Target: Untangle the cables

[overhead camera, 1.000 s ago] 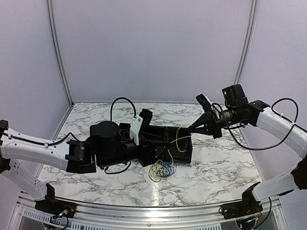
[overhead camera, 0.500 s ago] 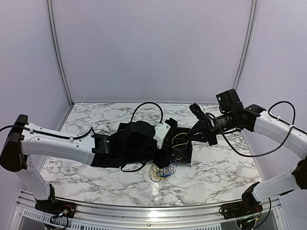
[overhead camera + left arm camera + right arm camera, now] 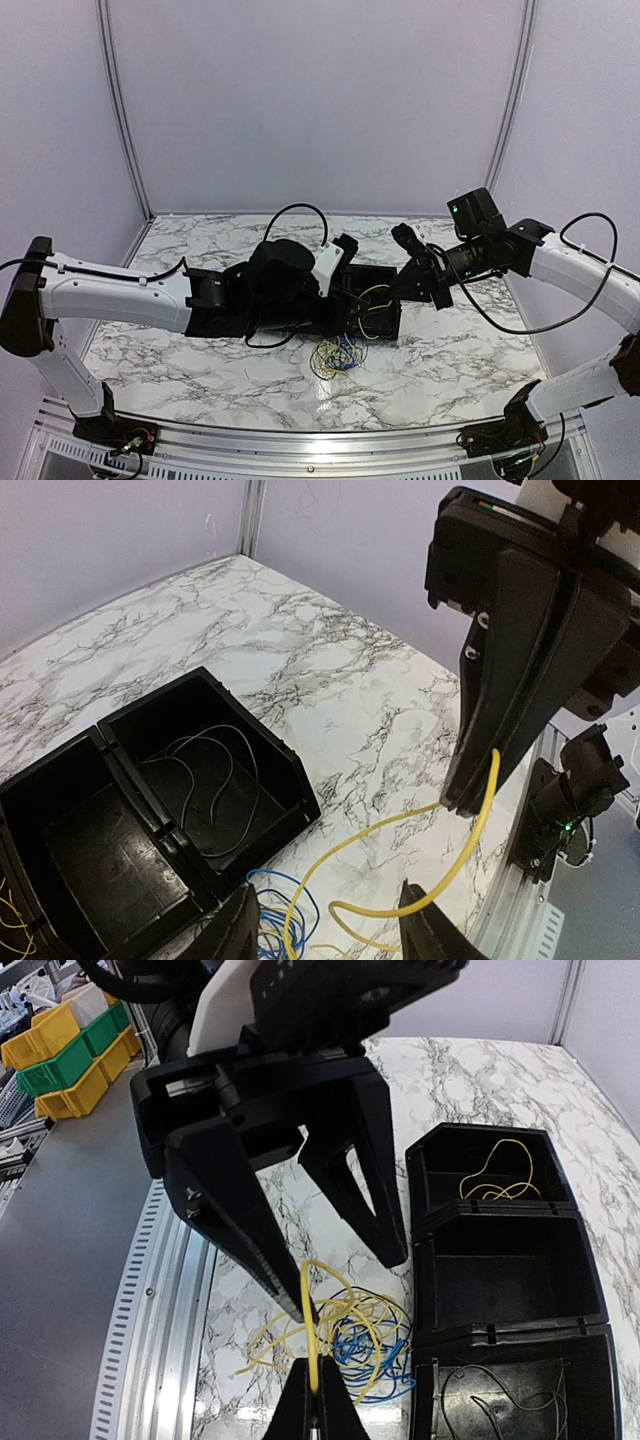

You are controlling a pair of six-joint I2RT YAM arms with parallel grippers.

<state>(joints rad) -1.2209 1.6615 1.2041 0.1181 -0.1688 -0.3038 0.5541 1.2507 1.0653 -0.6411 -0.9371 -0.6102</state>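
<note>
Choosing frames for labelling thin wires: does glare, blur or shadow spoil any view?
Top external: a pale glare streak crosses the table just in front of the cables, which read small and faint. Left wrist: sharp, evenly lit, the yellow cable crisp. Right wrist: clear too, the right gripper cropped at the bottom edge.

Top external: fixed, high behind the arm bases, looking down and forward over the whole marble table point(image 3: 450, 370). Far off; black tray point(image 3: 390, 320) at frame centre.

Left wrist: close, angled down across the tray at lower left toward the table's rail edge at right. Right gripper point(image 3: 468, 800) large at upper right.

Right wrist: close, facing the opposite way. Left gripper point(image 3: 350, 1285) filling upper centre, tray at right, yellow and green bins point(image 3: 70, 1050) off-table at upper left.

Shared by all three: tray, cable tangle point(image 3: 338, 355).
</note>
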